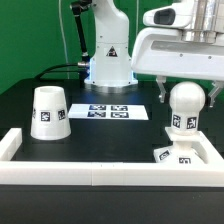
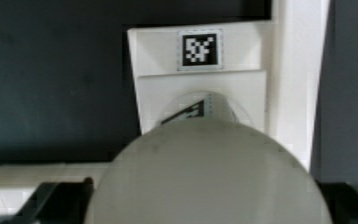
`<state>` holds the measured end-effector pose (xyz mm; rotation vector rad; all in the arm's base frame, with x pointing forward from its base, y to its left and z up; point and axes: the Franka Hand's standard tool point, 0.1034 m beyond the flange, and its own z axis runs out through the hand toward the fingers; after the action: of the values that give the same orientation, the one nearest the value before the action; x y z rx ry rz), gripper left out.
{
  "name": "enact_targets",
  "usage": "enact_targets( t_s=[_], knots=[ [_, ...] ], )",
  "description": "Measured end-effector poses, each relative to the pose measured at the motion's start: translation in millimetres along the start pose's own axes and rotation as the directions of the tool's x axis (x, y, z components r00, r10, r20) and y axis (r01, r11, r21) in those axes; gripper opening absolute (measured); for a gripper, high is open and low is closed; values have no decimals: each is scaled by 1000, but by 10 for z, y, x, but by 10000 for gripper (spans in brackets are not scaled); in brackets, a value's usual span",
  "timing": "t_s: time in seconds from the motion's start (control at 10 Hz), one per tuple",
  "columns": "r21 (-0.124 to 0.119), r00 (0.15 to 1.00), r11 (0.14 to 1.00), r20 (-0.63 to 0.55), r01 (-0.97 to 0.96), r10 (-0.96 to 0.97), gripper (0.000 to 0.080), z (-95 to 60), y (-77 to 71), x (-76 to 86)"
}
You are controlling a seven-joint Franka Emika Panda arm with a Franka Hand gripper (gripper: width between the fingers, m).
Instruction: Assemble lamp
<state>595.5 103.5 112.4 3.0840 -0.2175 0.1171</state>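
My gripper (image 1: 186,97) is shut on the white ball-shaped bulb (image 1: 184,105) and holds it upright, neck down, with a tag on the neck. The small square tagged base (image 1: 175,155) lies right under it, in the corner of the white border at the exterior view's right. I cannot tell whether the neck touches the base. In the wrist view the bulb (image 2: 202,165) fills the foreground between my dark fingers (image 2: 60,197), and the base (image 2: 197,80) shows beyond it. The cone shade (image 1: 48,110) stands apart at the exterior view's left.
The long white bar-shaped border (image 1: 100,170) runs along the front and up both sides; it shows beside the base in the wrist view (image 2: 304,90). The marker board (image 1: 110,111) lies flat mid-table. The arm's base (image 1: 108,60) stands behind it.
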Motion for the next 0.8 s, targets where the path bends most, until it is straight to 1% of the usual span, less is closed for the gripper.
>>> enact_targets(
  t_s=[0.1, 0.3, 0.5, 0.6, 0.7, 0.8],
  knots=[
    [3, 995, 995, 2, -104, 104, 579, 1, 3, 0],
    [3, 981, 981, 2, -192, 192, 579, 1, 7, -1],
    [4, 947, 947, 4, -320, 320, 579, -1, 15, 3],
    [4, 935, 935, 4, -355, 355, 579, -2, 16, 4],
    [5, 902, 902, 5, -433, 432, 579, -2, 21, 6],
    [16, 853, 853, 19, -522, 522, 579, -5, 41, 15]
  ],
)
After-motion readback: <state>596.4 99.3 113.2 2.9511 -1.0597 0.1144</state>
